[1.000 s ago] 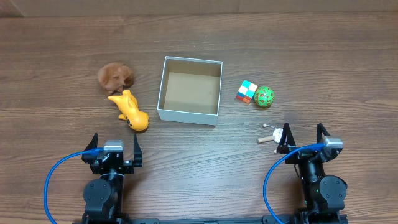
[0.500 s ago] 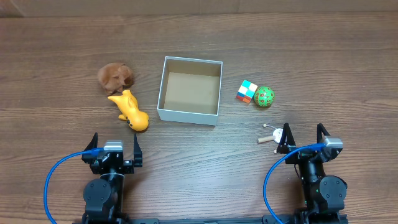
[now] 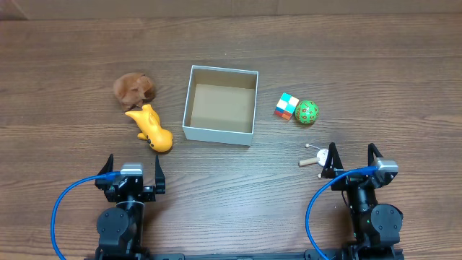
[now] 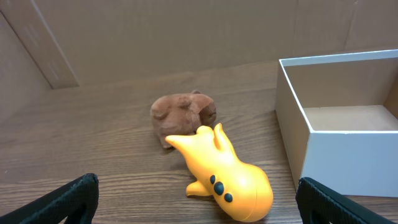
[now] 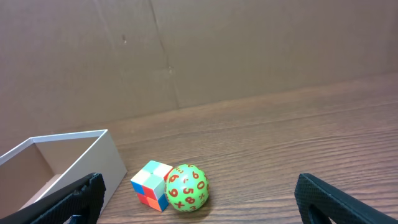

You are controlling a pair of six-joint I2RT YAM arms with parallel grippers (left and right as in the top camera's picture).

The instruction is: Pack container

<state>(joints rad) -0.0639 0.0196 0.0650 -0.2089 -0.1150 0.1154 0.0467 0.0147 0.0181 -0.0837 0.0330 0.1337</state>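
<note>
The container (image 3: 220, 134), a square box with low white walls and a brown inside, stands empty at the table's middle; it also shows in the left wrist view (image 4: 348, 155) and the right wrist view (image 5: 93, 158). A yellow toy (image 3: 151, 128) and a brown plush (image 3: 134, 88) lie left of it, both seen in the left wrist view (image 4: 230, 177) (image 4: 181, 113). A colour cube (image 3: 286, 106) and a green numbered ball (image 3: 307, 113) lie right of it, seen in the right wrist view (image 5: 151, 185) (image 5: 186, 187). My left gripper (image 3: 133, 175) and right gripper (image 3: 351, 160) are open and empty near the front edge.
A small white and wooden toy (image 3: 316, 157) lies just left of my right gripper's fingers. A brown cardboard wall (image 5: 217, 50) stands behind the table.
</note>
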